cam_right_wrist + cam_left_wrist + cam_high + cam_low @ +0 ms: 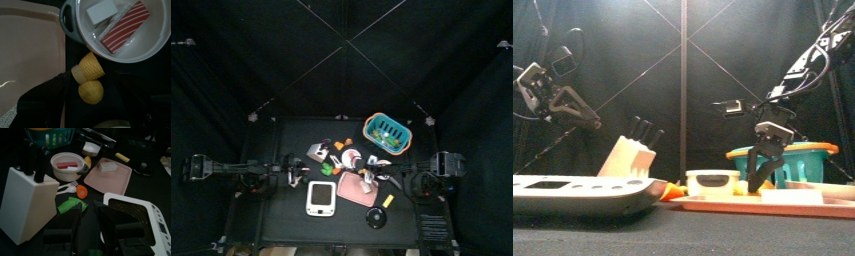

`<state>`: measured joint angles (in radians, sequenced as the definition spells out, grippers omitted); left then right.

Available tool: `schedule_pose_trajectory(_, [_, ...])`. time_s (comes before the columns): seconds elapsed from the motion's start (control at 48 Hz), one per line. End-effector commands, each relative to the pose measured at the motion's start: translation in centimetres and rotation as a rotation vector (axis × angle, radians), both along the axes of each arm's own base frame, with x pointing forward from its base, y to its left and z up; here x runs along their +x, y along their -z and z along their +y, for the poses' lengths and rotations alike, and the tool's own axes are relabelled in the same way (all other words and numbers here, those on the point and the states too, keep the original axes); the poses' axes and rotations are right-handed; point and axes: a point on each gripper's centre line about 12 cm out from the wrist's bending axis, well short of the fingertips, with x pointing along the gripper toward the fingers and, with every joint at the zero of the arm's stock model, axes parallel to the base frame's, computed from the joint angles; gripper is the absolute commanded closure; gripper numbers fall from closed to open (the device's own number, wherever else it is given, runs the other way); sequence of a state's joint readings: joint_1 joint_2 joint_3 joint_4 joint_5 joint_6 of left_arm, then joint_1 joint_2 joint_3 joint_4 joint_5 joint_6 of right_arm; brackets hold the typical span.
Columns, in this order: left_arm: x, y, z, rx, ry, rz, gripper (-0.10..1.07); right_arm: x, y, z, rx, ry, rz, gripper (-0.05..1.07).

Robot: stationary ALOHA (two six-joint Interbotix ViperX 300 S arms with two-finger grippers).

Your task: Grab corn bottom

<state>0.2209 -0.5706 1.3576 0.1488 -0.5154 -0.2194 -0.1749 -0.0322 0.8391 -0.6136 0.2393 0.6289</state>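
Knife block (28,198): upright toward the worktop's left side, with the white scale (321,197) at the front edge.
Left gripper (90,228): resting over the left side, jaws spread, nothing between them.
Bowl (123,27): white, mid-worktop, holding a red striped piece.
Corn (89,67): two yellow pieces just beside the bowl's rim, between bowl and pink tray (30,47).
Right gripper (92,95): low over the corn, jaws spread around the lower piece (91,91).
Advice: centre on that lower piece, clear of the bowl rim, then close gently.
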Motion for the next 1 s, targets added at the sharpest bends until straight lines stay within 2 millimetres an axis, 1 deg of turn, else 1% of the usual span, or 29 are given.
schedule_pose_trajectory(0.0, [0.3, -0.5, 0.1, 0.003, -0.002, -0.015, 0.29, 0.9, -0.8, 0.0, -0.006, -0.009, -0.033, 0.06])
schedule_pose_trajectory(0.125, [0.3, -0.4, 0.1, 0.003, -0.003, -0.014, 0.29, 1.1, -0.5, -0.1, -0.01, -0.015, -0.023, 0.07])
schedule_pose_trajectory(0.208, [0.3, -0.4, 0.1, 0.003, -0.003, -0.014, 0.29, 1.0, -0.4, -0.1, -0.014, -0.017, -0.018, 0.1])
schedule_pose_trajectory(0.333, [0.3, -0.4, 0.1, 0.003, -0.004, -0.009, 0.29, 0.8, -0.2, -0.1, -0.011, -0.009, -0.006, 0.17])
schedule_pose_trajectory(0.521, [0.3, -0.4, 0.2, -0.005, -0.01, -0.012, 0.29, 0.7, -0.4, -0.2, -0.01, 0.002, -0.006, 0.27])
schedule_pose_trajectory(0.667, [0.3, -0.4, 0.2, -0.006, -0.013, -0.011, 0.29, 0.8, -1.3, 0.1, -0.02, 0.004, -0.014, 0.3])
schedule_pose_trajectory(0.875, [0.3, -0.4, 0.2, -0.007, -0.014, -0.013, 0.29, 1.0, -3.5, 1.3, -0.036, -0.015, -0.05, 0.3])
schedule_pose_trajectory(0.979, [0.3, -0.4, 0.2, -0.006, -0.013, -0.011, 0.29, 1.0, -3.7, 1.8, -0.036, -0.025, -0.053, 0.3])
